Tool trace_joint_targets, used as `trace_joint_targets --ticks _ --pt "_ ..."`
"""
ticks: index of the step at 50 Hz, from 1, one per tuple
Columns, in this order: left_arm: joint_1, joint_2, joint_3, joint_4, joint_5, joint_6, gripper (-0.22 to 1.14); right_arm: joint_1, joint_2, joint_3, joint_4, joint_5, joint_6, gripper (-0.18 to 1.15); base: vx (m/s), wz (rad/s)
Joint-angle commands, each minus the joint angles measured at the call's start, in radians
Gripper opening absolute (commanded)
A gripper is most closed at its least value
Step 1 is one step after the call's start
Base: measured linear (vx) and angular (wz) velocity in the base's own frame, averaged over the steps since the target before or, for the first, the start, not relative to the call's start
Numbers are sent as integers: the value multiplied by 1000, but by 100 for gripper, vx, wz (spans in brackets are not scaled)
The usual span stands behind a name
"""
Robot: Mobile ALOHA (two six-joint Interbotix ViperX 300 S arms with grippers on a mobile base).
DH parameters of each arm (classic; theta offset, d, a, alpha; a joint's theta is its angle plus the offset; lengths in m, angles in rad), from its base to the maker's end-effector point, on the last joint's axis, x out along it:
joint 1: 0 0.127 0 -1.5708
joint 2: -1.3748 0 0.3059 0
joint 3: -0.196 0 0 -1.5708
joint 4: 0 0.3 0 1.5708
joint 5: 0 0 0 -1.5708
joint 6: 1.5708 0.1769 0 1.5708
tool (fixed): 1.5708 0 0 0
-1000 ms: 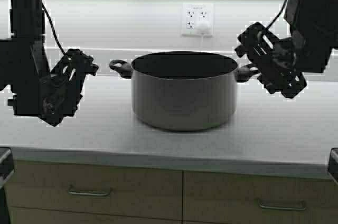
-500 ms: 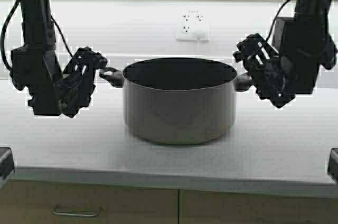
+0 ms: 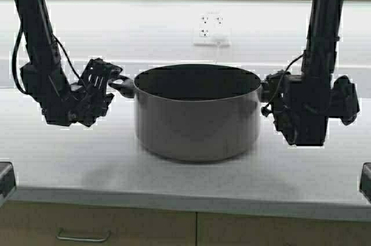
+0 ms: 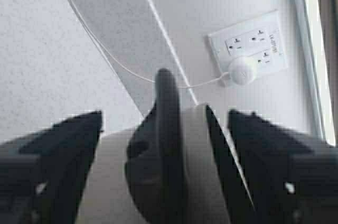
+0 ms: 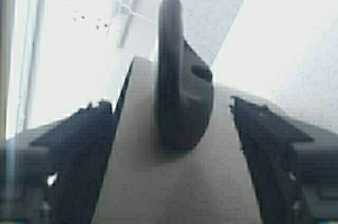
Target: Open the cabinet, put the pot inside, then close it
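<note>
The grey pot (image 3: pixel 197 115) stands upright on the white counter (image 3: pixel 69 159), dark inside, no lid. My left gripper (image 3: pixel 109 85) is at its left black loop handle (image 3: pixel 123 84). In the left wrist view that handle (image 4: pixel 166 145) lies between the spread fingers of the left gripper (image 4: pixel 165 129), not touching either. My right gripper (image 3: pixel 269 97) is at the pot's right side. The right handle (image 5: pixel 179 92) likewise sits between the open fingers of the right gripper (image 5: pixel 169 110), with gaps on both sides. The cabinet is below the counter.
A wall outlet (image 3: pixel 211 28) with a white plug and cord sits behind the pot. Tan drawer fronts with a bar handle (image 3: pixel 81 236) run below the counter's front edge. Bare counter lies on both sides of the pot.
The robot has driven closer to the counter; the scene has shifted down and grown. Both grippers have lowered and moved inward until each straddles a pot handle.
</note>
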Motion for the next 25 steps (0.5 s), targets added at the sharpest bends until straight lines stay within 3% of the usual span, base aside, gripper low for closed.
trace_joint_targets --ticks 1,11,25 --pt "2 2 -61 18 26 -17 102 -38 12 -60 -9 -17 25 99 0 0" --pt "2 23 -115 21 54 -52 102 -67 71 -170 -78 -17 101 99 0 0" --pt "2 25 -114 21 54 -58 102 -69 91 -212 -95 -17 104 99 1 0"
